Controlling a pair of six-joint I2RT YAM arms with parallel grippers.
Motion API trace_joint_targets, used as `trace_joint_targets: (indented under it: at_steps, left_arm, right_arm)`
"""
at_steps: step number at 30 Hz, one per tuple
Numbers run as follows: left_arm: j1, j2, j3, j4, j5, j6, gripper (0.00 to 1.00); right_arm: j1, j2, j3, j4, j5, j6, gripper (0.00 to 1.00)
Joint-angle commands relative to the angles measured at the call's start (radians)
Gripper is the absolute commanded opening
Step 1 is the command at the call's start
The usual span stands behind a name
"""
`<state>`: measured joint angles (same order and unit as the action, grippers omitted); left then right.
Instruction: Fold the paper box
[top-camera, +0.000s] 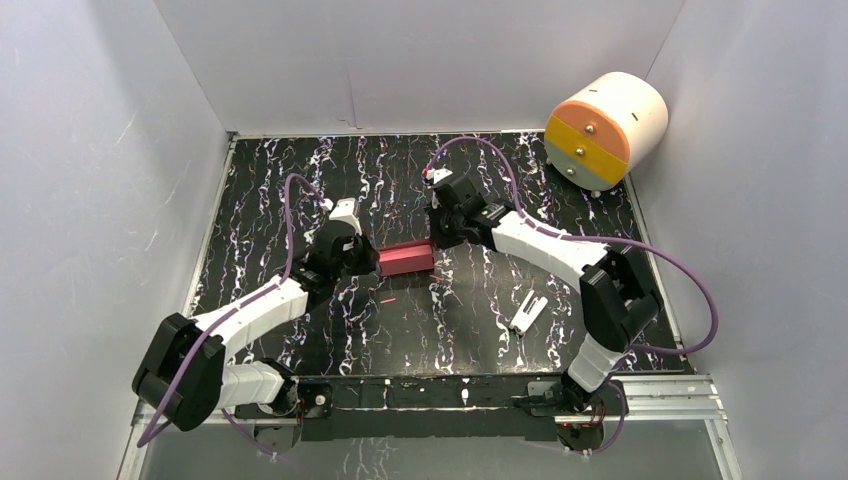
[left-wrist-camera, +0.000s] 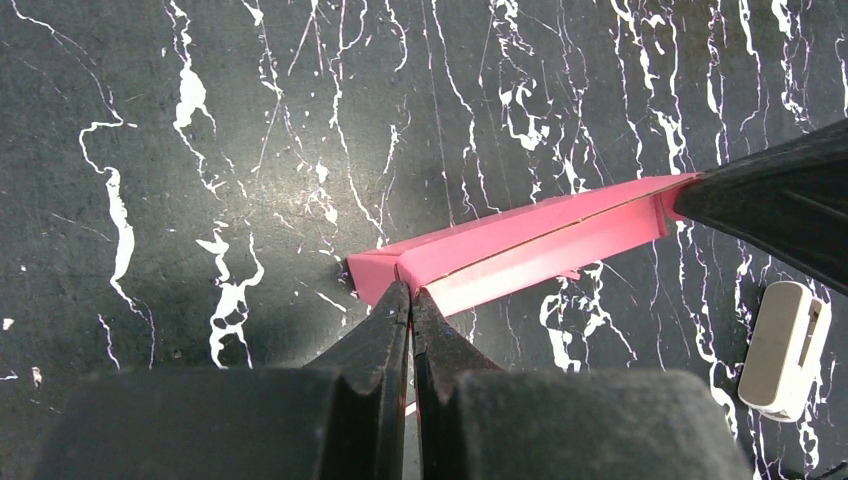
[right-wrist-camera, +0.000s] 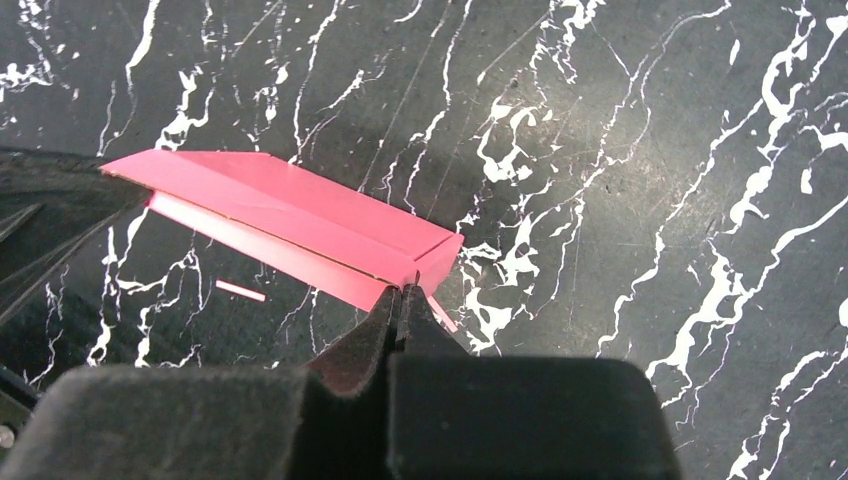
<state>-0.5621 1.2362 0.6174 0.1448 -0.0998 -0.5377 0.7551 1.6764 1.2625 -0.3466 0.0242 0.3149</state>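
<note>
Pinching paper box (top-camera: 405, 259) ends, left gripper (left-wrist-camera: 411, 298), right gripper (right-wrist-camera: 403, 295), cylinder (top-camera: 605, 130) seen only overhead

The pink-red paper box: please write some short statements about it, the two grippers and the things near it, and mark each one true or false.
1. The pink-red card paper box sits between the two grippers. True.
2. The left gripper is wide open above it. False: it is shut on one end of the box.
3. The right gripper is shut on the other end. True.
4. The small white clip-like piece lies inside the box. False: it lies apart on the black marbled table.
</note>
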Motion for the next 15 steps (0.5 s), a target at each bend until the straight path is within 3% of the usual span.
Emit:
trace_joint_targets:
  at_steps: [1, 15]
  left_arm:
    - [-0.02, 0.015, 0.019, -0.073, -0.005, -0.011, 0.0]
    - [-0.033, 0.029, 0.022, -0.072, -0.012, -0.025, 0.0]
  right_arm:
    - [0.025, 0.012, 0.03, -0.002, 0.047, 0.08, 0.0]
    - [0.06, 0.018, -0.03, 0.043, 0.149, 0.11, 0.0]
